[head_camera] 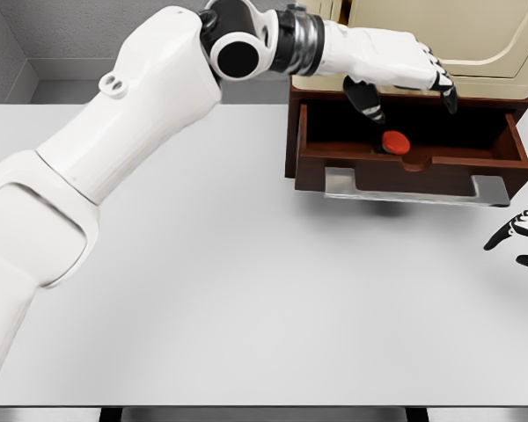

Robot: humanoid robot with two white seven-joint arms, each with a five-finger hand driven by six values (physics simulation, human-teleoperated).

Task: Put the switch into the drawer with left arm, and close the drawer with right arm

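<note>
A white table (246, 290) carries the open wooden drawer (405, 163).

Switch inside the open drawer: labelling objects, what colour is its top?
Red round-topped switch, dark base; head view shows it.

left hand (396, 66) hovers, fingers spread, over open dark-brown wooden drawer (405, 163); red round switch (395, 141) lies inside. right hand (521, 237) rests at white desk (246, 290) edge.
</note>
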